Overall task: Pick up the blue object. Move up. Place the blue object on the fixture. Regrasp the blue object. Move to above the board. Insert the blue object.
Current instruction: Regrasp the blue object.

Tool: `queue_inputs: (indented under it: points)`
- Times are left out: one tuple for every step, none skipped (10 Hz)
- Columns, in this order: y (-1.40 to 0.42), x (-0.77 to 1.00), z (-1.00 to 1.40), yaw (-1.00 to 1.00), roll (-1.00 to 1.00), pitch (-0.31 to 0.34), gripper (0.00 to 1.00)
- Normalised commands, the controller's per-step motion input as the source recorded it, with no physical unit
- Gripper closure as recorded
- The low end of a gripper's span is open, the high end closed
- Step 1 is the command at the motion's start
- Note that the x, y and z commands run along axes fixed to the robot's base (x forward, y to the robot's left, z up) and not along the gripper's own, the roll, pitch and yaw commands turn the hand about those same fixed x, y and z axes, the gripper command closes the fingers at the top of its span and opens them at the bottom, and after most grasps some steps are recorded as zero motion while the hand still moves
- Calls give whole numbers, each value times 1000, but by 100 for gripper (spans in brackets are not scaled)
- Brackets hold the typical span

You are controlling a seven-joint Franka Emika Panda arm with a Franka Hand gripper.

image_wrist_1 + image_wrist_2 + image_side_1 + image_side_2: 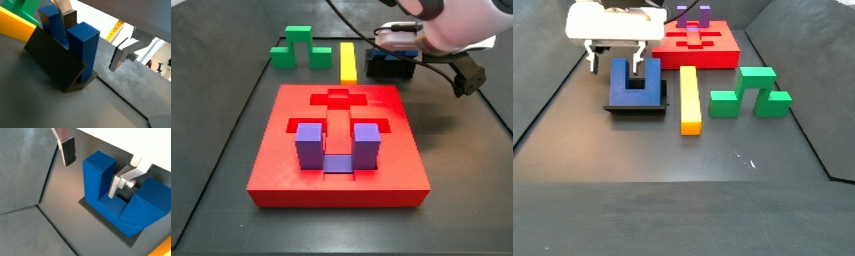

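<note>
**3 of 6 steps look done — now at regrasp**

Landmark = fixture (633, 103).

- Blue object (635, 78) sits on the fixture, leaning against its back wall, prongs pointing away from the ledge. In both wrist views it rests in the fixture, base down at the low ledge. So pick, lift and place read as done, judging by where it lies.
- Gripper (617, 58) is right over the fixture, at the prong end of the blue object. Jaws spread wide, nothing clamped. In a wrist view one finger (67, 150) stands clear outside a prong, the other finger (124, 179) sits in the slot between the prongs, close to the blue but I can't tell if it touches. The other wrist cam shows one pad between the prongs and the second finger (122, 54) well off to the side, free.
- Looks like it's straddling one prong for the regrasp; not closed yet.
- Board (289, 178) is beyond the fixture, away from the yellow bar (688, 98) end, per side view. Purple U block (337, 148) already sits in the board; cross cut-out (339, 98) is empty, recessed below the top.
- Green block (748, 92) is on far side of the yellow bar from the fixture, untouched.

Left: close on the prong, lift, go above board, insert. Which slot takes the blue object — can't tell from here.
</note>
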Motion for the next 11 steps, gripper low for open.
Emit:
queue_inputs:
  points:
    - [0,20,-86,0,-100,20,0]
    - [0,0,0,0,0,0,0]
    - [0,0,0,0,0,0,100]
    - [0,0,0,0,0,0,100]
    - [0,0,0,0,0,0,100]
    - [0,0,0,0,0,0,100]
    - [0,0,0,0,0,0,100]
    - [0,0,0,0,0,0,100]
    - [0,0,0,0,0,0,100]
    - [0,0,0,0,0,0,100]
    - [0,0,0,0,0,0,100]
